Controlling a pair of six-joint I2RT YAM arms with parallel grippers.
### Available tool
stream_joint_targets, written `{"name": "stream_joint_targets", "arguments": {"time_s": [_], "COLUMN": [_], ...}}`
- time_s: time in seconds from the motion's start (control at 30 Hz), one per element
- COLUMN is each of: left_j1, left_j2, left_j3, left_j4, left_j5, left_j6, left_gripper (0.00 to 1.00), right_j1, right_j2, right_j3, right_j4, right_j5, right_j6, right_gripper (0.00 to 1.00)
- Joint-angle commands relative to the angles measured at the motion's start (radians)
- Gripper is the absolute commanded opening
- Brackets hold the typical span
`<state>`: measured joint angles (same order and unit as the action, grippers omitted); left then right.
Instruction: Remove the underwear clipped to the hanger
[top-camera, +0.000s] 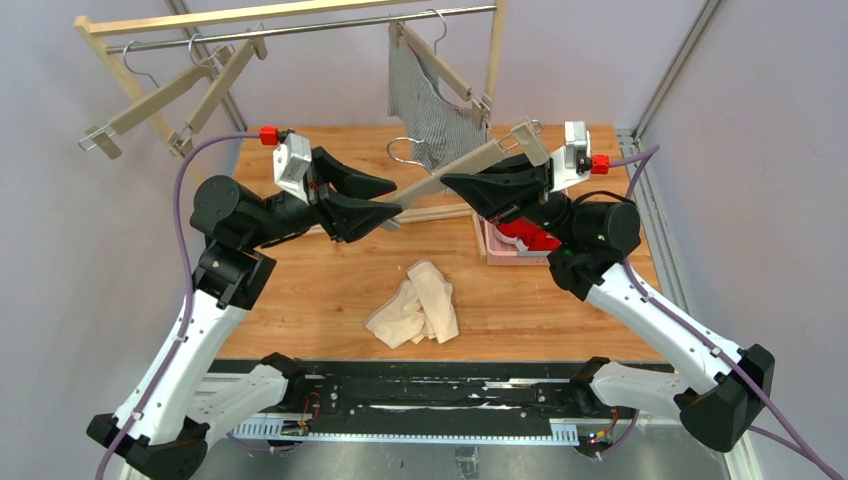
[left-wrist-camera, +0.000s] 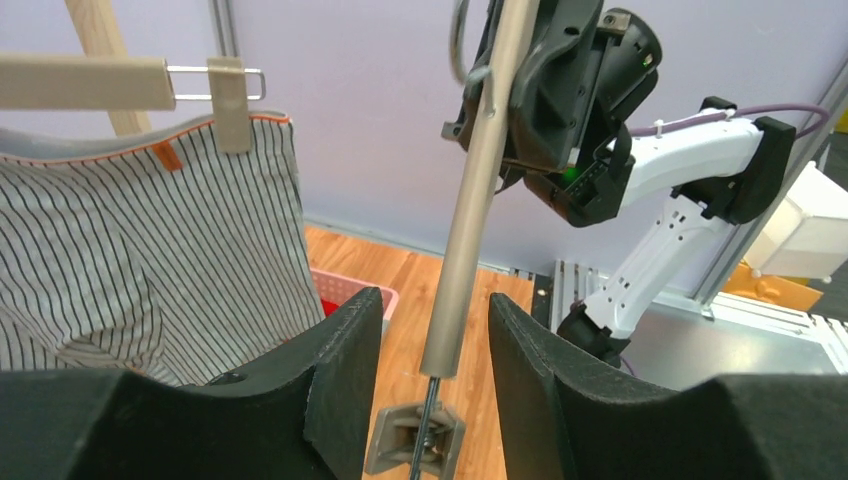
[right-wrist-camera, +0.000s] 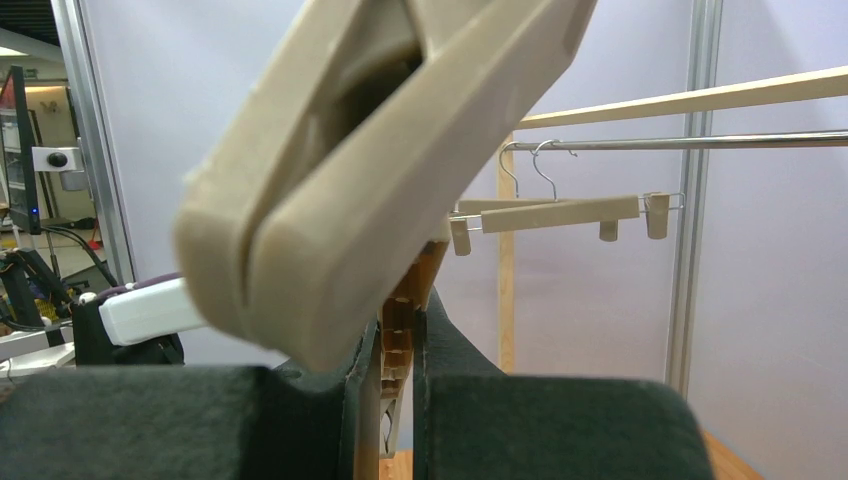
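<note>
The grey-and-white pinstriped boxer shorts (top-camera: 425, 100) hang clipped to a beige wooden hanger (top-camera: 455, 72) on the metal rail (top-camera: 300, 28) at the back of the wooden desk (top-camera: 300, 290). In the left wrist view one clip pinches their orange-edged waistband. The plain cream boxer shorts (top-camera: 420, 305) lie crumpled on the desk, near the front and between the two arms. The red boxer shorts with white lettering (top-camera: 522, 233) sit in a pink basket (top-camera: 495, 252), mostly hidden under the right arm.

A second beige clip hanger (top-camera: 470, 165), bare of cloth, is held aslant above the desk. The right fingers (top-camera: 490, 185) are pressed narrowly on its bar (its big end clip fills the right wrist view). The left fingers (left-wrist-camera: 335, 375) stand wide apart, with the hanger's lower end between them and a gap on either side.
</note>
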<state>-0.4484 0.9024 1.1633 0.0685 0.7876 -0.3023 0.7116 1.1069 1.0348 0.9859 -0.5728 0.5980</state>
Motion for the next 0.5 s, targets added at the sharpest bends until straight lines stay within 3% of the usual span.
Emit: {"name": "stream_joint_targets", "arguments": {"time_s": [0.0,0.37,0.4,0.47], "left_j1": [0.002,0.001,0.001,0.001], "left_j2": [0.016,0.079,0.084,0.093], "left_j3": [0.041,0.05,0.05,0.052], "left_j4": [0.033,0.049,0.051,0.057], "left_j5": [0.022,0.088,0.094,0.113], "left_j6": [-0.023,-0.08,-0.08,-0.079], "left_gripper": [0.51,0.49,0.45,0.25], "right_j1": [0.006,0.008,0.009,0.01], "right_j2": [-0.012,0.004,0.007,0.009], "right_j3": [0.014,0.032,0.032,0.031], "right_j4": [0.02,0.014,0.014,0.014], "right_j5": [-0.009,-0.004,-0.004,-0.004], "right_j6": [0.004,0.007,0.007,0.009], "right_gripper": [0.0,0.01,0.01,0.01]}}
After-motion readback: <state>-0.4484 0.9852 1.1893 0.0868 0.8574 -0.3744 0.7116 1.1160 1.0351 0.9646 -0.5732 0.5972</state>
